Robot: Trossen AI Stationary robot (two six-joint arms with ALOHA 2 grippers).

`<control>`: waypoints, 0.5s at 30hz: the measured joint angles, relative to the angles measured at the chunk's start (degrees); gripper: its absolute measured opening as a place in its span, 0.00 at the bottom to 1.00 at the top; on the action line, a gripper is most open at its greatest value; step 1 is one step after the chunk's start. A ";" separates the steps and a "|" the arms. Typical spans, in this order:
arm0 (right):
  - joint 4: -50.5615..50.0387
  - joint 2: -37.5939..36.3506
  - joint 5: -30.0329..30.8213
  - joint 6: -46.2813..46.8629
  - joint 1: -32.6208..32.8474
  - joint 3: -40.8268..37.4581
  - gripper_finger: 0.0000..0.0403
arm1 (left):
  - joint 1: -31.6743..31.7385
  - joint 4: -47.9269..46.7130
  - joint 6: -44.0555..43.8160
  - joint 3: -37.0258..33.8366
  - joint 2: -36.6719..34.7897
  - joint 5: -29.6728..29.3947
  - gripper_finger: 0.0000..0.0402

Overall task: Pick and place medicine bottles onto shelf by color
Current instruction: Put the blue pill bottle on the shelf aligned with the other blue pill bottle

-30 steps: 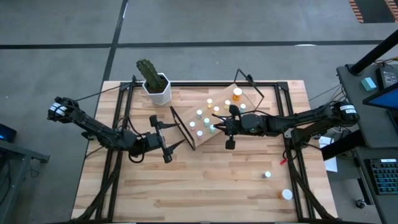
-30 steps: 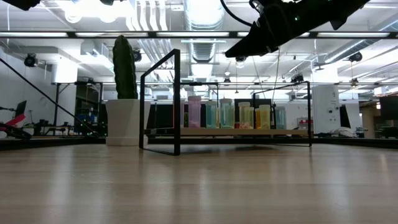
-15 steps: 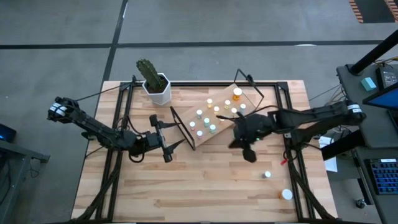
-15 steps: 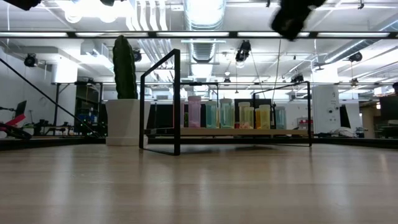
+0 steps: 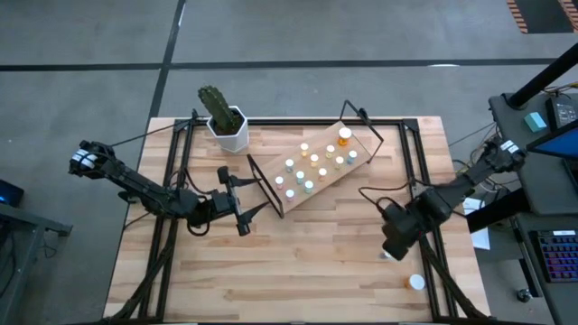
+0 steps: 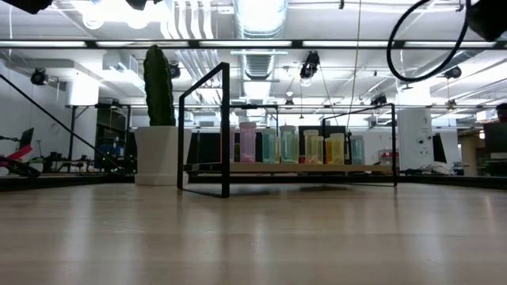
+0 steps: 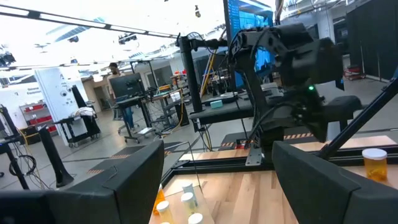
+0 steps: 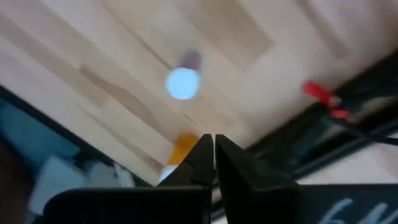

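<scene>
The shelf [image 5: 318,170], a light-wood board on a black wire frame, stands at the table's far middle with several medicine bottles [image 5: 312,162] upright on it; the low view shows them in a row [image 6: 293,147]. Two more bottles stand on the table near its right front corner: a white-capped one [image 8: 183,83] and an orange one [image 5: 416,283]. My right gripper [image 8: 213,148] hangs shut above these two, pointing down, touching nothing. My left gripper [image 5: 244,209] hovers open to the left of the shelf, nothing between its fingers [image 7: 124,186].
A white pot with a cactus [image 5: 226,122] stands at the far left of the shelf. A small red object [image 8: 323,99] lies by the black table frame [image 5: 424,203] at the right edge. Bare planks [image 5: 289,271] fill the near half of the table.
My right gripper has swung away from above the shelf toward the table's near right corner, rolling and tipping from roughly level to pointing down, and has stayed shut. The bottles on the shelf have not moved.
</scene>
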 joint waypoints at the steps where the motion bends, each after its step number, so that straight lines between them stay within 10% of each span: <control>1: 1.81 -0.41 0.32 2.17 1.50 -0.79 0.02 | 0.00 0.02 0.00 0.00 0.00 0.00 0.70; 15: 12.28 5.27 5.09 11.04 8.26 -5.88 0.33 | 0.00 -0.13 0.03 0.00 0.00 0.00 0.70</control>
